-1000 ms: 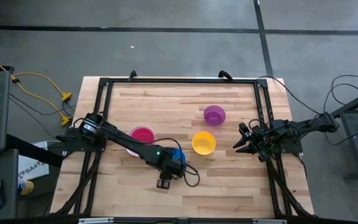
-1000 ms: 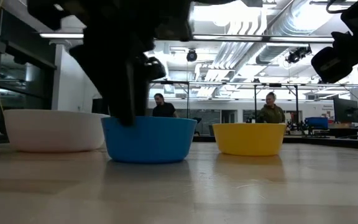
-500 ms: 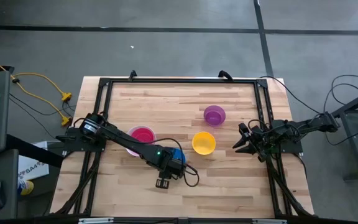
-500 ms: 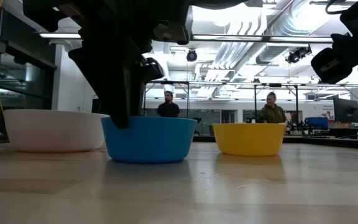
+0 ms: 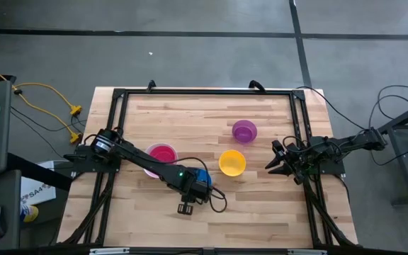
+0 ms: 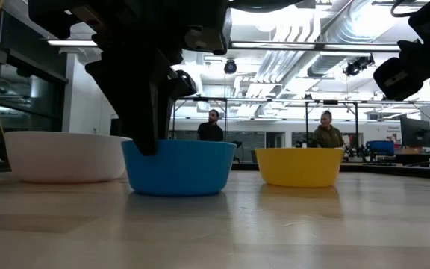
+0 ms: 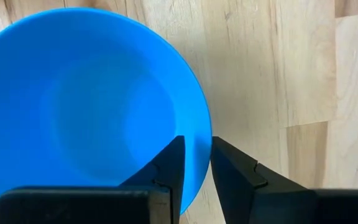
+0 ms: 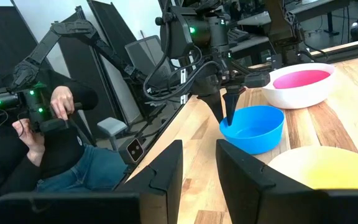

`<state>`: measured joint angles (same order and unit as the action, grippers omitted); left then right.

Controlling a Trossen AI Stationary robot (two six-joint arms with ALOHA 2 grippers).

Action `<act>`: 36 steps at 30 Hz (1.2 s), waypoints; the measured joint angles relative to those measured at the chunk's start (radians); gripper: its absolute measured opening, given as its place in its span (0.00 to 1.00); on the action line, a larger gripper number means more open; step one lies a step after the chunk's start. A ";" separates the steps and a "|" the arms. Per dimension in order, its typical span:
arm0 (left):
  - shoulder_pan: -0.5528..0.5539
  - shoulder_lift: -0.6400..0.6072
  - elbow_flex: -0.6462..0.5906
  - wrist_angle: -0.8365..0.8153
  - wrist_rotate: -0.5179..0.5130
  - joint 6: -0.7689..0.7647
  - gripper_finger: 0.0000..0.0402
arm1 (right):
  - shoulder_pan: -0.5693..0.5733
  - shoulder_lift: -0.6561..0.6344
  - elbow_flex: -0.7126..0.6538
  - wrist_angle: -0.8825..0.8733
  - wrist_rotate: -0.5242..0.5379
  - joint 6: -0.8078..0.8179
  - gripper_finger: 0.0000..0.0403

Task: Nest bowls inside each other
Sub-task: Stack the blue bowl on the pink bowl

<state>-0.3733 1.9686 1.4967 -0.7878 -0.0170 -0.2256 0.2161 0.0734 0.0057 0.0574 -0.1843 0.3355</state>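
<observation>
The left gripper (image 7: 196, 163) straddles the small round blue plastic bowl's (image 7: 86, 99) rim, fingers narrowly apart; the right gripper (image 5: 275, 161), part-open and empty, hovers at the wooden worktop's (image 5: 190, 113) right edge.

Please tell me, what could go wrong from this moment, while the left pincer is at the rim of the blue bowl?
1. The left pincer straddles only the thin rim of the blue bowl, one finger inside, one outside. So shallow a grip may slip or tilt the bowl on lifting.
2. The yellow bowl and the white bowl holding the pink bowl stand close by; a swinging bowl might knock them.
</observation>
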 joint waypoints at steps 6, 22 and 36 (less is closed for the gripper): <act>0.000 0.000 0.000 0.000 0.000 0.000 0.18 | 0.000 0.000 0.000 0.000 0.001 0.000 0.23; 0.000 -0.002 0.000 0.001 -0.009 -0.008 0.02 | 0.000 0.000 0.000 0.000 0.001 0.000 0.23; -0.001 -0.001 0.019 -0.024 -0.049 -0.007 0.00 | 0.000 0.000 0.000 0.000 0.001 0.000 0.23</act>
<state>-0.3740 1.9675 1.5159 -0.8113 -0.0658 -0.2325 0.2160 0.0732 0.0057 0.0574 -0.1832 0.3354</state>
